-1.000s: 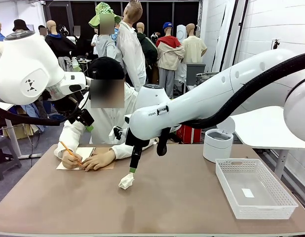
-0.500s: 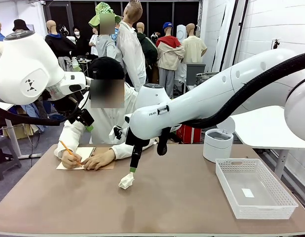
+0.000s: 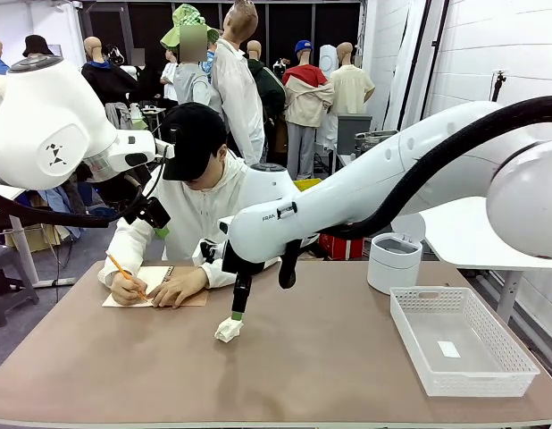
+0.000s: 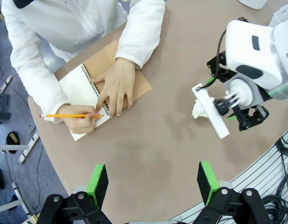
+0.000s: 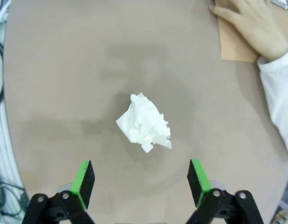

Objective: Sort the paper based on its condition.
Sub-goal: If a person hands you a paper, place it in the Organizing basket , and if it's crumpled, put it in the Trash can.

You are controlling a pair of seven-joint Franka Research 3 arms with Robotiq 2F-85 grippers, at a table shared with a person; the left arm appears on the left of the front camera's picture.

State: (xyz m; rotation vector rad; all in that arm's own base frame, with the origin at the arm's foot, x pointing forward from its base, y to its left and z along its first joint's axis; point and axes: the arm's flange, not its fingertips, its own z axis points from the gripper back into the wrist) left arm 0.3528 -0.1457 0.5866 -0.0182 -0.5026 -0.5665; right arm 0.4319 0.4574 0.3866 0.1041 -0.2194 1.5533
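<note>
While the person's hand [image 3: 179,288] writes in a notebook [image 3: 156,273] at ten o'clock on the bench [image 3: 312,375], the paper [image 3: 228,330], one crumpled white wad, lies near bench centre. Right pincer [image 5: 140,164]: spread wide, poised directly over the wad, pinching nothing. Left pincer [image 4: 153,169]: spread, empty, held high at nine o'clock. Step judged: approach for pickup. Next move calls for descent, pads straddling the wad, closure, then carriage probably to the white bin [image 3: 394,262] at two o'clock rather than the mesh basket [image 3: 464,380] at four o'clock.
</note>
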